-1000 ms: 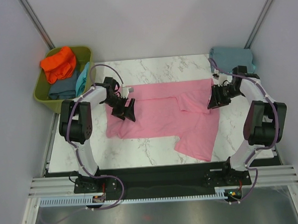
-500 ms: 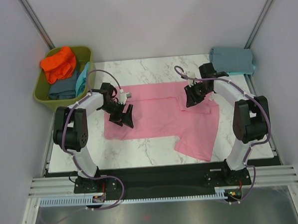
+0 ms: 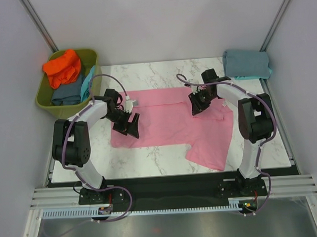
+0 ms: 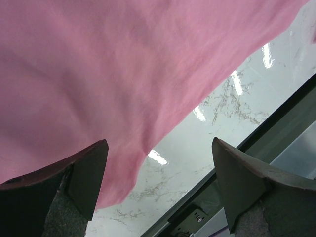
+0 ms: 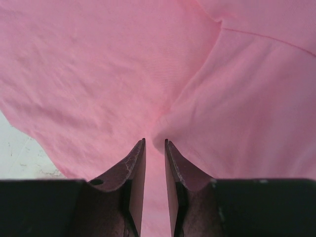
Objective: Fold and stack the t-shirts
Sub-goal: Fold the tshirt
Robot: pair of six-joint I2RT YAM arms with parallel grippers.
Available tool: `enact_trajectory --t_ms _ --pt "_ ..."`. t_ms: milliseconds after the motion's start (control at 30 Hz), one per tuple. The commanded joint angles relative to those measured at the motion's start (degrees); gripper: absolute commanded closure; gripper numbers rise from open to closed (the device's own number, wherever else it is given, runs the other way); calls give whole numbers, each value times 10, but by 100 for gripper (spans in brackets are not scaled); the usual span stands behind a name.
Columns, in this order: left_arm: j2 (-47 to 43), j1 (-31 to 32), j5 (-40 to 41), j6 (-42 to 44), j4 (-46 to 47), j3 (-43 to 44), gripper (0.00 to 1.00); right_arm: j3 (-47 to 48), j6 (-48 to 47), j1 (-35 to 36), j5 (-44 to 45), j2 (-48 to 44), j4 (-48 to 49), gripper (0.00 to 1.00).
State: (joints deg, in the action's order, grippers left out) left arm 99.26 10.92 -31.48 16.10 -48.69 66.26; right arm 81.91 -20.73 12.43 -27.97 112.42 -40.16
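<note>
Lying spread on the marble table (image 3: 150, 160) in the top view, the pink t-shirt (image 3: 164, 124) is sitting beneath both arms, the left gripper (image 3: 128, 125) hanging over its left edge, the right gripper (image 3: 196, 105) over its upper right part. Left wrist: fingers (image 4: 89, 173) are standing wide apart above the hem. Right wrist: fingers (image 5: 133, 168) are slightly apart above the shirt.
</note>
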Motion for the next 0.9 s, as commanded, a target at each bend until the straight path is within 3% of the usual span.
enact_trajectory --t_ms 0,633,867 --pt "-24 -7 27 38 -30 -11 6 31 3 18 -3 10 19 71" --pt "11 -17 25 36 -26 -9 6 35 -5 36 63 52 1 65" --pt "18 -19 17 31 -23 -2 6 35 -3 37 70 43 0 83"
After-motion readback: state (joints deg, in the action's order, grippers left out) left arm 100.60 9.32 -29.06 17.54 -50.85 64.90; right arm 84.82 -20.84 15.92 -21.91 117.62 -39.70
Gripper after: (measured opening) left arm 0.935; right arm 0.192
